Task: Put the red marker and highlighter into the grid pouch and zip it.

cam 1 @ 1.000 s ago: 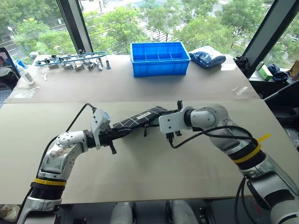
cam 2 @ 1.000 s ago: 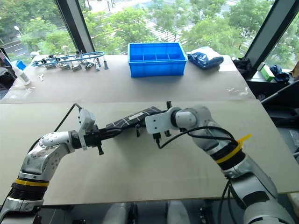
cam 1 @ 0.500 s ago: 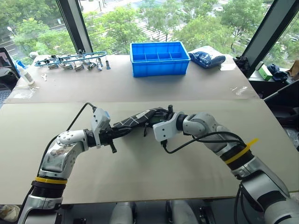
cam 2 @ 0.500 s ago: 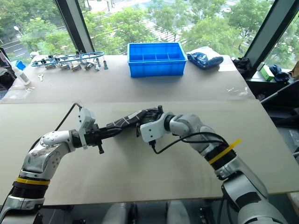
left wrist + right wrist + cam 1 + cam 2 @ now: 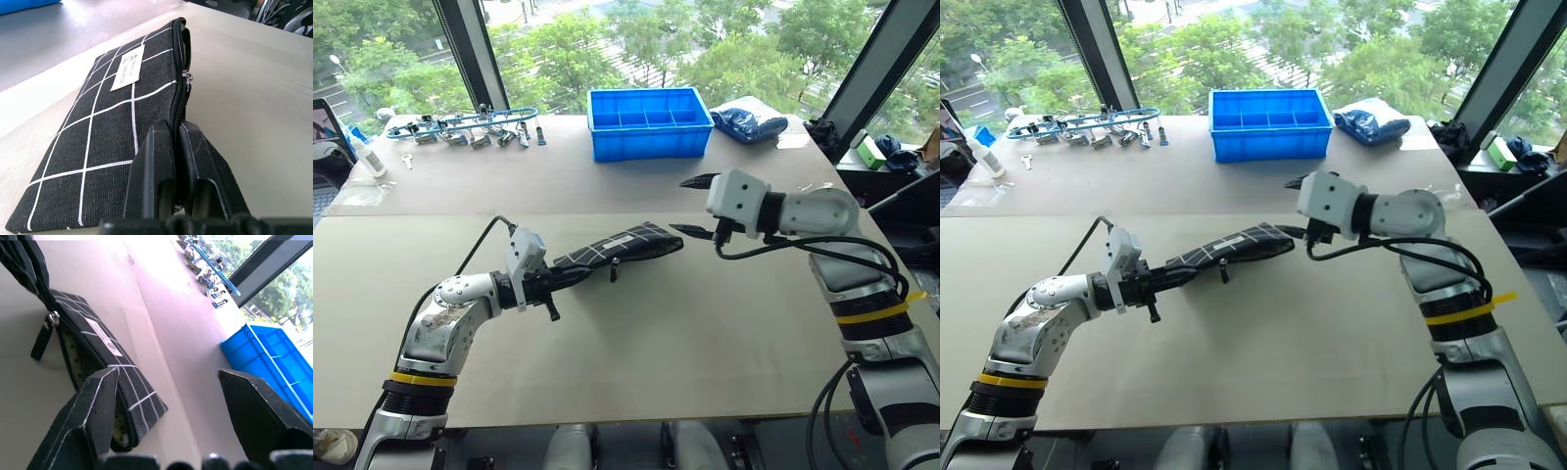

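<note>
Grid pouch (image 5: 617, 247) on table (part unzipped).

both arms: silver-grey rounded housings with black joint sections. each forearm carries 1 yellow band. black cables loop outside both wrists. left gripper (image 5: 551, 311) and right gripper (image 5: 697, 206): 2 black fingers each, white camera blocks.

beige table (image 5: 636, 333), grid pouch (image 5: 622, 245), blue bin (image 5: 648, 122)

1. A blue compartment bin (image 5: 649, 121) sits at the table's far middle.
2. A cluster of metal tools (image 5: 460, 127) lies far left.
3. A crumpled blue bag (image 5: 751, 123) rests right of the bin.
</note>
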